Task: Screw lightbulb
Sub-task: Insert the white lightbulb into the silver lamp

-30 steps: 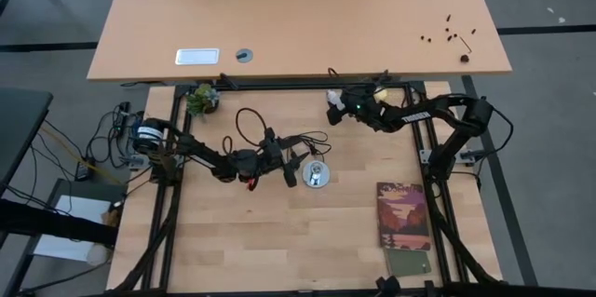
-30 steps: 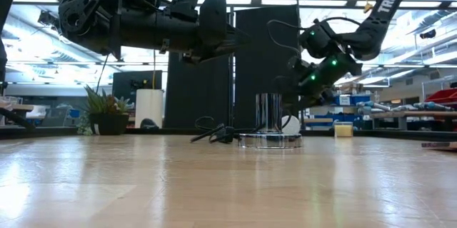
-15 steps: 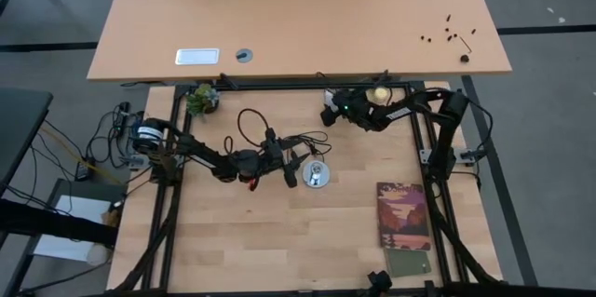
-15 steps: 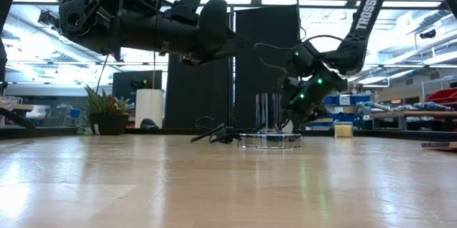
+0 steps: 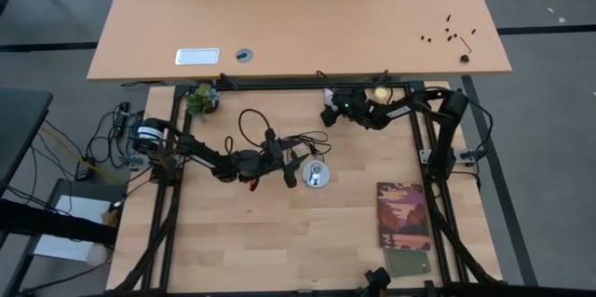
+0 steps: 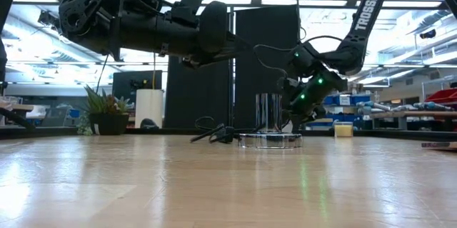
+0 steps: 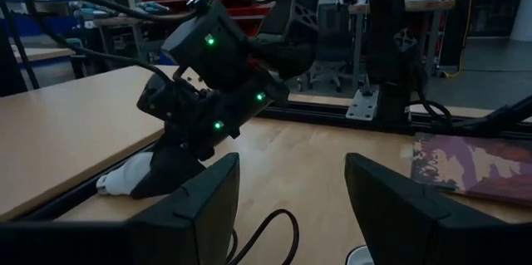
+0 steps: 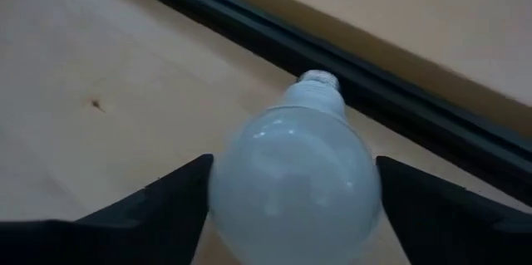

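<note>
We see right gripper [image 8: 291,207] low at table's far edge, fingers straddling lightbulb [image 8: 295,174], touching both sides. Left gripper [image 7: 291,207] level, fingers spread, empty, beside socket [image 5: 317,176].

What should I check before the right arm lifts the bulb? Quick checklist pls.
1. lightbulb between the right gripper fingers: ok, one finger on each side of the glass.
2. Grip closed firmly on the bulb: cannot tell, contact is not clearly shown.
3. Bulb orientation: ok, screw base points away from the wrist, toward the black rail.
4. socket free to receive the bulb: ok, nothing in it, standing upright mid-table.
5. left gripper placement: ok, open, beside the socket.
6. black cord clear of the path: cannot tell.
</note>
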Available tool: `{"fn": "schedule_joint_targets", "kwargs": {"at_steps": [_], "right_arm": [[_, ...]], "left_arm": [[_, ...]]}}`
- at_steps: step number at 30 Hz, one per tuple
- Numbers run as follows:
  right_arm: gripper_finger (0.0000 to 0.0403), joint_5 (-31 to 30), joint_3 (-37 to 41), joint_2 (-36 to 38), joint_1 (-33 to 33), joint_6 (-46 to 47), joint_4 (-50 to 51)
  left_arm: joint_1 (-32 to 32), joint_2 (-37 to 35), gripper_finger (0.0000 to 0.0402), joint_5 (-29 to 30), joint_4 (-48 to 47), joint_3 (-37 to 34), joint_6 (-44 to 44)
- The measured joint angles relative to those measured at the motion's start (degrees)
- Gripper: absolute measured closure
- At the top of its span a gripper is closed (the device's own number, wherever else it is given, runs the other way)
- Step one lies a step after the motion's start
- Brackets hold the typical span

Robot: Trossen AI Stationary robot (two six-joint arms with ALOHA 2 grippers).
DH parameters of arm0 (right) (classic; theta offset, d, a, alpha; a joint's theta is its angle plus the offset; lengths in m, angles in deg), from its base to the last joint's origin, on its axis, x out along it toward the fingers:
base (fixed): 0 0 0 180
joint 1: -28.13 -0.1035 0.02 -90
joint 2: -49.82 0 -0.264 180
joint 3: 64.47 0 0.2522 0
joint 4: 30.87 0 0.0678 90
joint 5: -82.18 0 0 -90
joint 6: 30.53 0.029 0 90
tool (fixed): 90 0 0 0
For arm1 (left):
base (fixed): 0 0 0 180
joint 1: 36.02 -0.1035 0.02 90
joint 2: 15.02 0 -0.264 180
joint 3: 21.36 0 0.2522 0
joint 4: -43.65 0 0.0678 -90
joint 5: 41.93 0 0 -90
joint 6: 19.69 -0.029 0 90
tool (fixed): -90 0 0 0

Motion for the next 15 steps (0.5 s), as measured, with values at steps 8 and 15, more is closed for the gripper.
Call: {"fn": "schedule_joint_targets", "kwargs": {"at_steps": [8,15], "right_arm": [[0.0141,4.6,-4.0,0.0,1.3,-0.6,6.7],[0.0120,5.5,-4.3,1.0,1.4,0.3,9.6]], "left_arm": [[0.0,0.0,0.0177,0.0,-0.2,0.0,0.0],[0.0,0.0,0.0177,0.0,-0.2,0.0,-0.4]]}}
